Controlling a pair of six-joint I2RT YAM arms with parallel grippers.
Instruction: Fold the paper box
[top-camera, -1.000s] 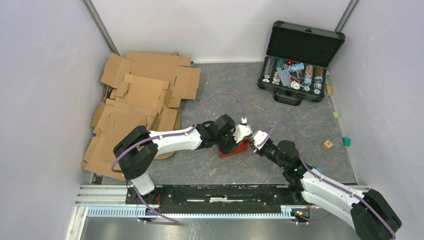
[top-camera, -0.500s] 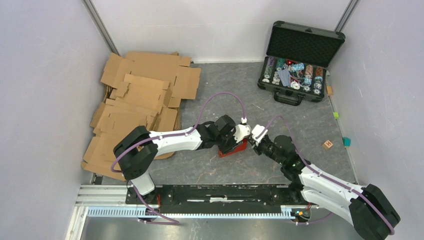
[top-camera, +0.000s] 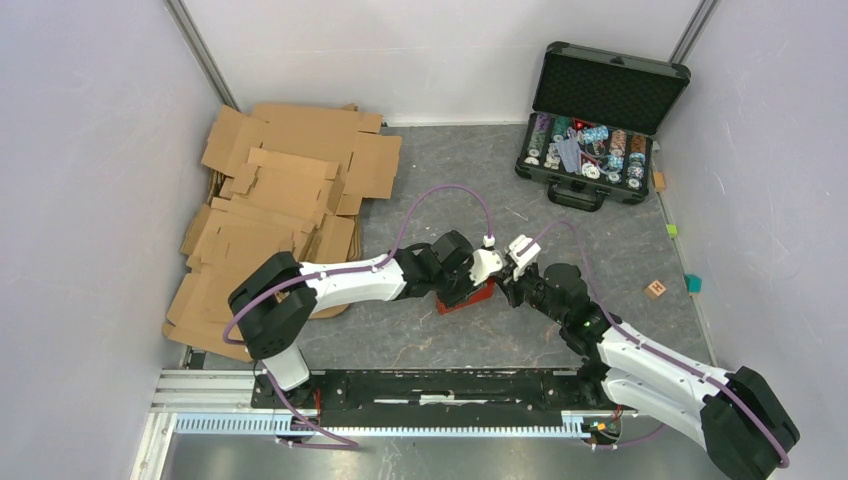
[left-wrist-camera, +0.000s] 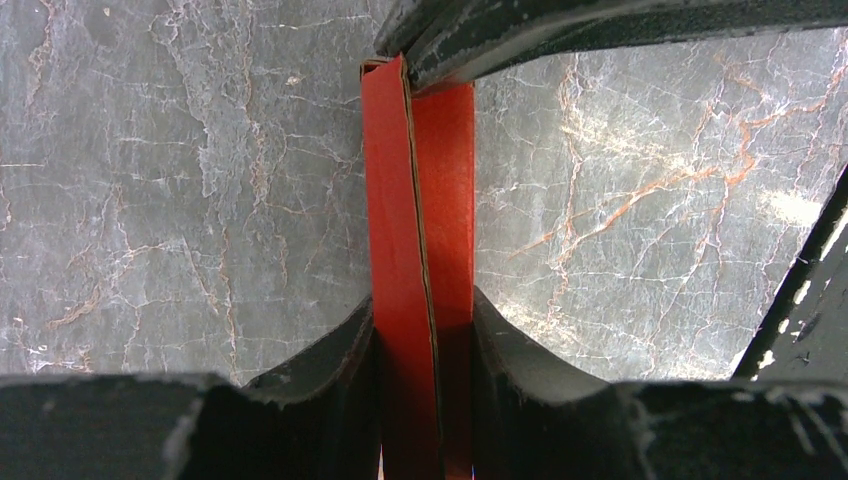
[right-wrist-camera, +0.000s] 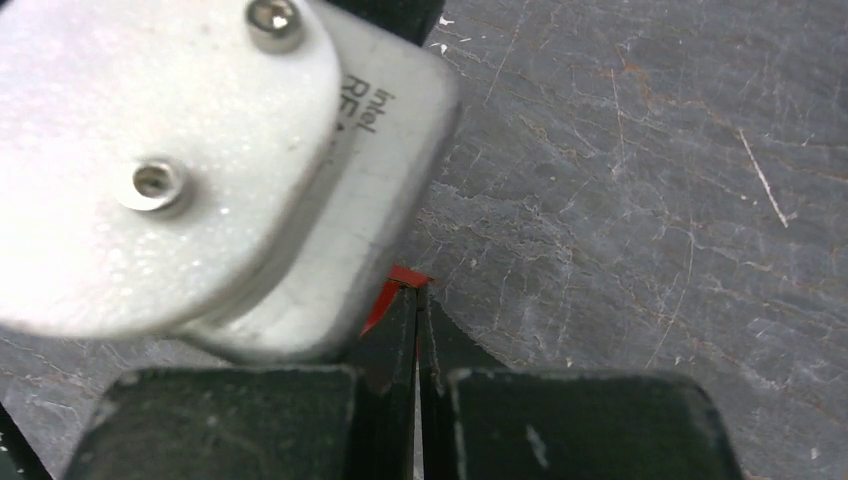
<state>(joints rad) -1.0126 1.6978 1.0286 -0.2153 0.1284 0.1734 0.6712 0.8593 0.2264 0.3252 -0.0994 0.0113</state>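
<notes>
1. The left gripper (left-wrist-camera: 424, 335) is clamping, partly open, an upright wall of the paper box (left-wrist-camera: 400, 200)
2. The paper box is sitting on the bench (top-camera: 400, 340), between both arms
3. The right gripper (right-wrist-camera: 417, 330) is holding its jaws fully together, seemingly touching the box's far corner

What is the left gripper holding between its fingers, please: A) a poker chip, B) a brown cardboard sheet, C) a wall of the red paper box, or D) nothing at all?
C: the left wrist view shows the left gripper closed on a wall of the red paper box, one finger on each side.
</notes>
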